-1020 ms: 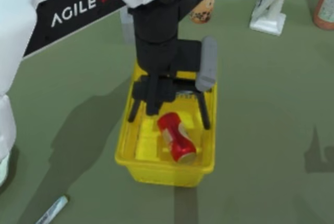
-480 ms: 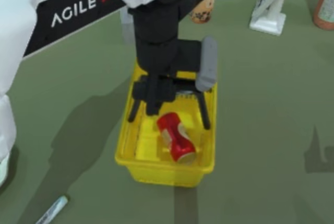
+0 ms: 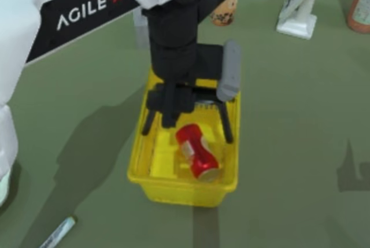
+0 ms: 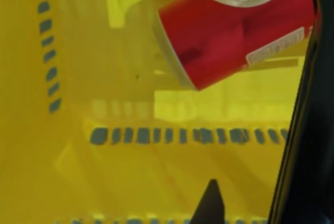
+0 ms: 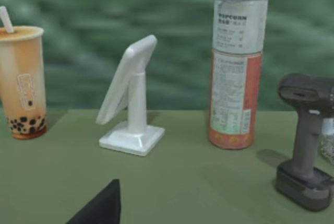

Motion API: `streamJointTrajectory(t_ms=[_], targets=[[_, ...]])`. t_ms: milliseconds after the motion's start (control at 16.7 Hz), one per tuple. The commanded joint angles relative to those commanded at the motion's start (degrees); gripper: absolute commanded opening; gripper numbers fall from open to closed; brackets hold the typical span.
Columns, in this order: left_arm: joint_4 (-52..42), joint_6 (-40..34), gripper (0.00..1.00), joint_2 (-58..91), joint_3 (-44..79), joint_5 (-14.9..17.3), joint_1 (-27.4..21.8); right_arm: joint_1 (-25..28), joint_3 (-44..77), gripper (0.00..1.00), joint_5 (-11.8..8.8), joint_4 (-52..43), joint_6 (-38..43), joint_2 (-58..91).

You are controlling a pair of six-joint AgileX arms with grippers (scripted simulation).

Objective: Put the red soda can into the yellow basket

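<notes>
The red soda can (image 3: 197, 152) lies on its side on the floor of the yellow basket (image 3: 139, 161), near the front wall, with nothing holding it. My left gripper (image 3: 188, 125) hangs over the basket's rear half, open, its two black fingers spread wide just behind the can. In the left wrist view the red soda can (image 4: 235, 31) rests on the yellow basket's floor, clear of my fingertip (image 4: 211, 203). Only one dark fingertip (image 5: 104, 205) of my right gripper shows, low over the table at the left of the right wrist view.
A bubble tea cup (image 5: 23, 83), a white stand (image 5: 130, 104), a tall popcorn canister (image 5: 235, 72) and a dark handheld scanner (image 5: 308, 140) stand along the back. A small grey box (image 3: 140, 28) sits behind my left arm. A pen-like object (image 3: 58, 233) lies front left.
The can has shifted a touch to the right inside the basket. My left arm has stayed where it was.
</notes>
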State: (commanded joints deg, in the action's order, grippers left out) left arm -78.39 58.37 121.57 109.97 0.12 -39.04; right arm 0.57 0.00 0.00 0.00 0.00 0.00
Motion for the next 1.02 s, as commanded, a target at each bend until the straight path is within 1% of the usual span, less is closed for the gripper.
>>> streamJointTrajectory(t_ms=[540, 900, 1020], targets=[[-0.2, 0.1, 0.00, 0.0, 0.2, 0.0, 0.1, 0.0, 0.0, 1.00, 0.0, 0.0, 0.0, 0.0], [-9.1, 2.0, 0.00, -1.2, 7.8, -0.1, 2.8, 0.0, 0.0, 1.00, 0.0, 0.0, 0.0, 0.0], [-10.6, 2.2, 0.00, -1.4, 9.2, 0.0, 3.4, 0.0, 0.0, 1.00, 0.0, 0.0, 0.0, 0.0]])
